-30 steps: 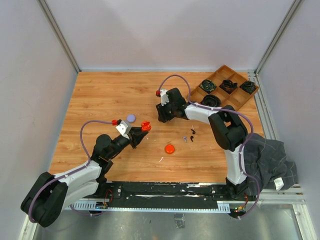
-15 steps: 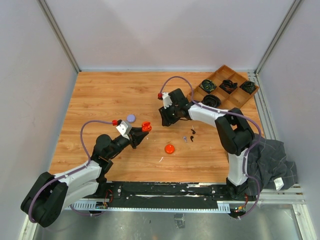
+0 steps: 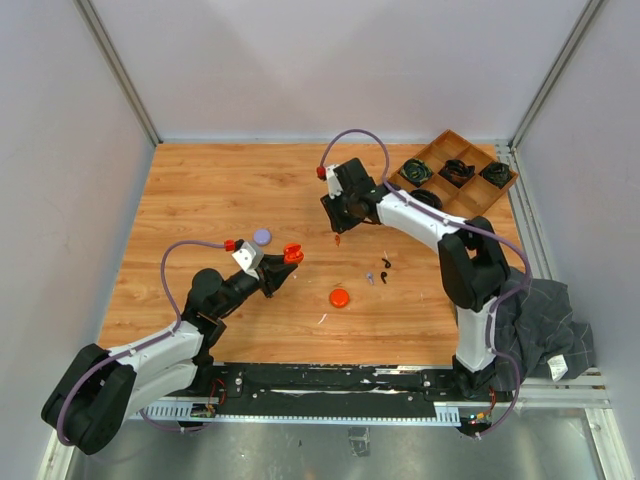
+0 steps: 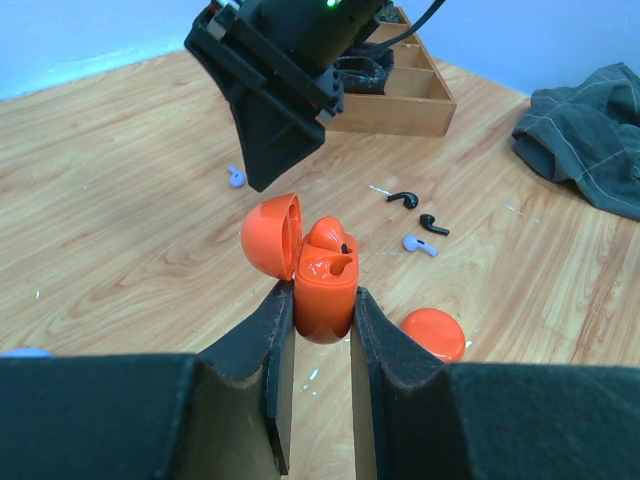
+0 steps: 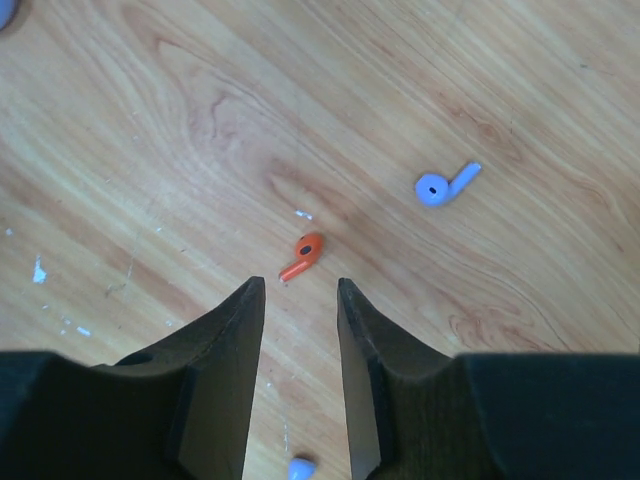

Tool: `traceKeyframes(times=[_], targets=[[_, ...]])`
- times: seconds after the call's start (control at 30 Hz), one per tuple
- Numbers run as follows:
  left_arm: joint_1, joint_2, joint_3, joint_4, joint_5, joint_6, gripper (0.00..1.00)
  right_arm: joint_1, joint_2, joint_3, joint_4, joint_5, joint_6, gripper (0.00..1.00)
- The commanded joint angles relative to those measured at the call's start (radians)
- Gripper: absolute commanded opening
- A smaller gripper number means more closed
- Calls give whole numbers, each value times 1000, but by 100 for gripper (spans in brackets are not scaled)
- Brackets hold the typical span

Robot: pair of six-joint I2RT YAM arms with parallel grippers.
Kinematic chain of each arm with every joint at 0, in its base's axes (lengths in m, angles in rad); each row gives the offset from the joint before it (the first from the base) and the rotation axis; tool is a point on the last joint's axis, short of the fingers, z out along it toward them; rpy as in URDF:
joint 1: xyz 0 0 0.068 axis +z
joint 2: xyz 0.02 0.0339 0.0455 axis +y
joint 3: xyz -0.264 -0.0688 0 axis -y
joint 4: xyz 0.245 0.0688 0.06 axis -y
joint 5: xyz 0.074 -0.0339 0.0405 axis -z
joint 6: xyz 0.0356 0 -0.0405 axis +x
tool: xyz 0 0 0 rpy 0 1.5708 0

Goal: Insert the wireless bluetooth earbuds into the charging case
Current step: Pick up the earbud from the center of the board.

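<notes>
1. The left gripper (image 4: pixel 322 300) is closed on the lower body of the orange charging case (image 4: pixel 325 275), which is held upright above the tabletop (image 3: pixel 220 190).
2. The lid of the case is hinged open to the left in the left wrist view. An orange rounded form with a dark spot is seen inside; it cannot be told whether it is a seated bud.
3. The right gripper (image 5: pixel 300 290) is set at a narrow gap, and nothing is held between its jaws.
4. The orange earbud (image 5: pixel 302 256) lies flat on the tabletop, just ahead of the right gripper's tips. It is comma-shaped, with a dark spot on its rounded head.
5. A lilac earbud (image 5: pixel 445 186) lies near it, apart from the jaws.
6. In the top view, the right gripper (image 3: pixel 338 228) is placed beyond and to the right of the held case (image 3: pixel 292 252).
7. Two black earbuds (image 3: pixel 384 270) and a second lilac earbud (image 3: pixel 370 279) lie together, nearer the arm bases.
8. An orange disc (image 3: pixel 340 297) lies near that group, and a lilac disc (image 3: pixel 262 236) lies just beside the left gripper (image 3: pixel 283 262).
9. A wooden tray (image 3: pixel 497 198) holding coiled cables (image 3: pixel 459 172) is at the far right corner; a cloth (image 3: pixel 540 320) hangs at the right edge.
</notes>
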Motion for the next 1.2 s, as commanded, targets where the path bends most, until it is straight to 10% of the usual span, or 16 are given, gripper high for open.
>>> traceKeyframes(times=[0.0,0.83,1.17], targets=[[11,-6,-2,28,7,1,0,7,88,60,-97,68,31,36],[11,42,-2,126,69,-42,0,8,250,146,-170,57,39,25],[10,-20,-21,167,123,-68,0,26,20,-42,-86,22,70,14]])
